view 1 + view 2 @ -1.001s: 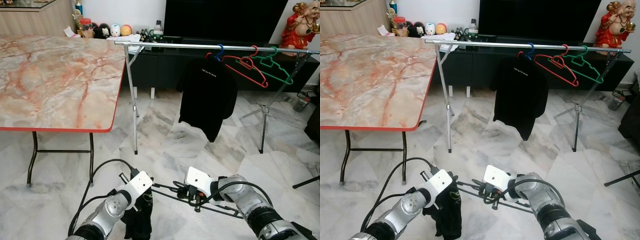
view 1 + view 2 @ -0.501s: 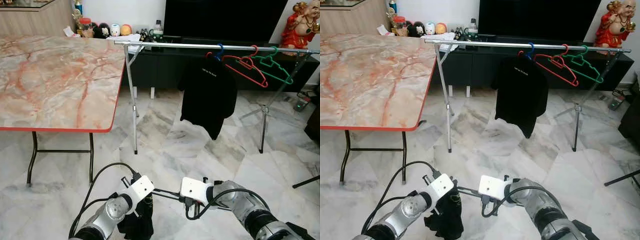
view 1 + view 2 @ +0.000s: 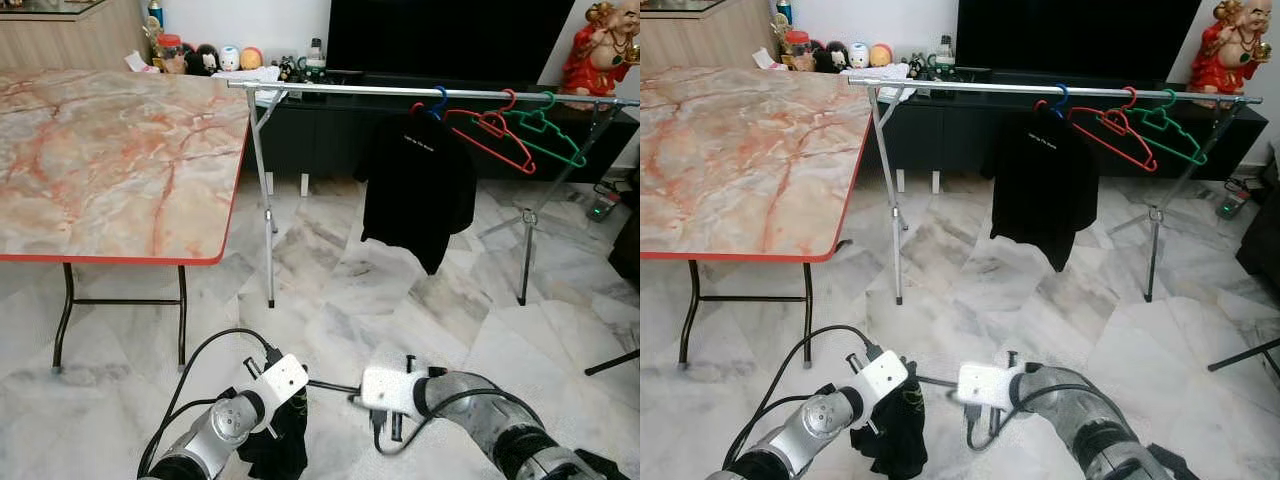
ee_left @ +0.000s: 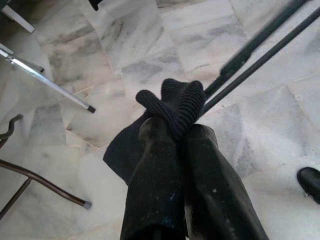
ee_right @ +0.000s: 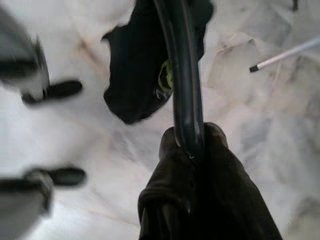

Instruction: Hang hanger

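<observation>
Fingers (image 4: 165,180) of the left gripper (image 4: 181,131) are pressing tight together on a dark cloth (image 4: 172,107), pinching its ribbed edge, and the rest of the cloth is hanging down below it toward the floor (image 3: 350,290). A thin black hanger (image 4: 250,55) is running through that same bunch of cloth, right at the fingertips. The right gripper (image 5: 187,145) is squeezing shut on the hanger's black bar, which is sticking out past its fingers toward the cloth. Both grippers are sitting close together, well above the marble floor, with the hanger stretching between them. Farther back, a metal clothes rail (image 3: 400,91) is standing on thin legs. A black shirt (image 3: 418,190) is hanging from it, and beside the shirt a red hanger (image 3: 495,135) and a green hanger (image 3: 545,130) are hanging too. A big marble table (image 3: 110,150) with a red edge is standing off to the left of the rail.
</observation>
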Available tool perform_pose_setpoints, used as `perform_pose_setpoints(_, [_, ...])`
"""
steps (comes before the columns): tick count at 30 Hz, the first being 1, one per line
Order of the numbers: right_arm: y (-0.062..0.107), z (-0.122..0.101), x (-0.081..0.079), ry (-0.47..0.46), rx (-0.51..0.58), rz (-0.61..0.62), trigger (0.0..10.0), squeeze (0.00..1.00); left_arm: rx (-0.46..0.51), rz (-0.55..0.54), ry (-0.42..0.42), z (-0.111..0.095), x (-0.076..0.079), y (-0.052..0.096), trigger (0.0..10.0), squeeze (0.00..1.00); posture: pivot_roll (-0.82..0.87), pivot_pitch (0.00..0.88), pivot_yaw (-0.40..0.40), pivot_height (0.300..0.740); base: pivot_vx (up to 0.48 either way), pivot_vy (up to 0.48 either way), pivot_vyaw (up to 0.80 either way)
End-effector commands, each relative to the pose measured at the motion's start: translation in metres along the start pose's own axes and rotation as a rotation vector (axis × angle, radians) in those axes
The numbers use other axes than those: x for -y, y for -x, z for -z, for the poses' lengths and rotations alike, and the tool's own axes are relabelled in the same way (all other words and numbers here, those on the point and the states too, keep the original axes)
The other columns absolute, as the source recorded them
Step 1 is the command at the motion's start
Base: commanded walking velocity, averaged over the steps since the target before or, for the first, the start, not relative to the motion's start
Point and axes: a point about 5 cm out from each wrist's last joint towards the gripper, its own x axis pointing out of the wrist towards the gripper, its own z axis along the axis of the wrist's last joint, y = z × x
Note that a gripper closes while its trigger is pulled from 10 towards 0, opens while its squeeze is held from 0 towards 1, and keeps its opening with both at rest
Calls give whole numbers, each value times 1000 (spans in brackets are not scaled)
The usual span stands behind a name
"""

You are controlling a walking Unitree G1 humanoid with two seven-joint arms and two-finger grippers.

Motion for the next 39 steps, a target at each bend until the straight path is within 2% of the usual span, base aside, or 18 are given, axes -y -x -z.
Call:
perform_pose_setpoints(1, [3,8,0,-75,-8,7,0,0,2,4,4,1,-2,1,0,0,9,80,-78,740,0,0,0])
perform_pose_setpoints(3, [3,2,6,-89,15,23,0,0,3,21,6,1,0,1,0,0,9,80,-78,740,0,0,0])
perform_pose_setpoints(5, [4,-8,15,-173,75,48,0,0,3,32,6,1,1,1,0,0,8,79,-79,740,0,0,0])
perform_pose_setpoints(8, [4,-15,21,-224,107,72,0,0,3,29,9,1,1,1,0,0,8,79,-80,740,0,0,0])
perform_pose_setpoints(12, [3,-22,22,-203,111,36,0,0,4,31,18,1,1,0,0,0,7,77,-80,740,0,0,0])
perform_pose_setpoints(14, [1,-23,15,-120,70,-72,0,0,7,17,28,0,0,0,0,0,7,76,-81,740,0,0,0])
perform_pose_setpoints(15, [1,-23,15,-120,70,-72,0,0,7,17,28,0,0,0,0,0,7,76,-81,740,0,0,0])
perform_pose_setpoints(16, [-1,-23,6,-119,73,-175,0,0,13,-4,42,-2,-3,0,0,0,9,76,-81,740,0,0,0])
perform_pose_setpoints(18, [-2,-25,0,-120,90,-255,0,0,23,-26,56,-4,-5,-1,0,0,10,76,-82,740,0,0,0])
perform_pose_setpoints(20, [-2,-23,-10,-55,49,-380,0,0,41,-66,64,-9,-10,-2,0,0,11,77,-85,740,0,0,0])
perform_pose_setpoints(22, [-2,-18,-14,-14,6,-426,0,0,50,-78,72,-11,-12,-2,0,0,10,77,-86,740,0,0,0])
perform_pose_setpoints(27, [-2,-6,-15,29,-74,-358,0,0,59,-56,78,-13,-12,-3,0,0,12,78,-89,740,0,0,0])
perform_pose_setpoints(30, [-4,3,-6,6,-165,-177,0,0,75,16,81,-14,-7,-2,0,0,11,82,-90,740,0,0,0])
perform_pose_setpoints(31, [-4,3,-6,6,-165,-177,0,0,75,16,81,-14,-7,-2,0,0,11,82,-90,740,0,0,0])
perform_pose_setpoints(32, [-4,5,-4,16,-196,-137,0,0,75,38,79,-14,-6,-1,0,0,11,82,-90,740,0,0,0])
perform_pose_setpoints(33, [-1,15,4,70,-294,-13,0,0,67,87,74,-11,-5,1,0,0,12,85,-89,740,0,0,0])
perform_pose_setpoints(36, [4,20,12,96,-340,88,0,0,32,184,66,-6,-2,4,0,0,13,86,-88,740,0,0,0])
perform_pose_setpoints(39, [3,17,11,131,-319,63,0,0,2,256,51,-1,2,6,0,0,11,86,-87,740,0,0,0])
